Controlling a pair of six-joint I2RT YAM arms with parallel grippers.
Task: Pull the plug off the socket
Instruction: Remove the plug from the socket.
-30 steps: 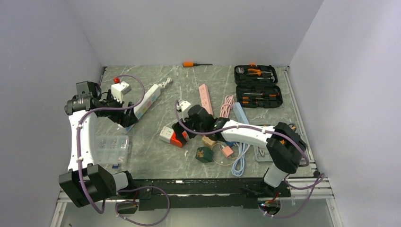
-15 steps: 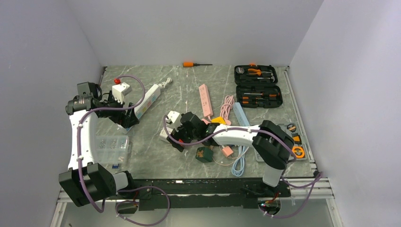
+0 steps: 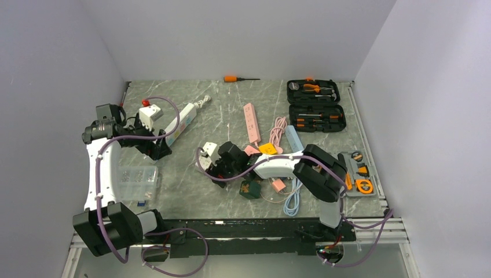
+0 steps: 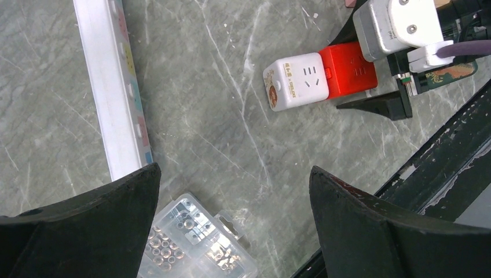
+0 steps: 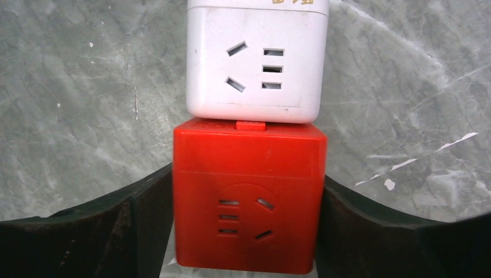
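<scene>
A red cube plug (image 5: 249, 197) sits joined to a white cube socket (image 5: 257, 58) flat on the marble table. My right gripper (image 5: 248, 191) straddles the red cube, with both black fingers (image 5: 145, 214) pressed against its sides. In the left wrist view the same pair shows as the white cube (image 4: 295, 81) and the red cube (image 4: 350, 69). From above, my right gripper (image 3: 223, 168) hides most of the pair and only the white cube (image 3: 204, 163) peeks out. My left gripper (image 4: 234, 174) hangs open over bare table at the left (image 3: 151, 145), holding nothing.
A long white power strip (image 3: 180, 121) and a clear box of small metal parts (image 3: 137, 176) lie near my left gripper. A pink strip (image 3: 251, 123), cables (image 3: 292, 191) and a green block (image 3: 250, 189) crowd my right arm. An open tool case (image 3: 315, 105) lies at the back right.
My right gripper has moved down over the red cube and its jaws have drawn in against the cube's sides. The left arm has shifted only slightly.
</scene>
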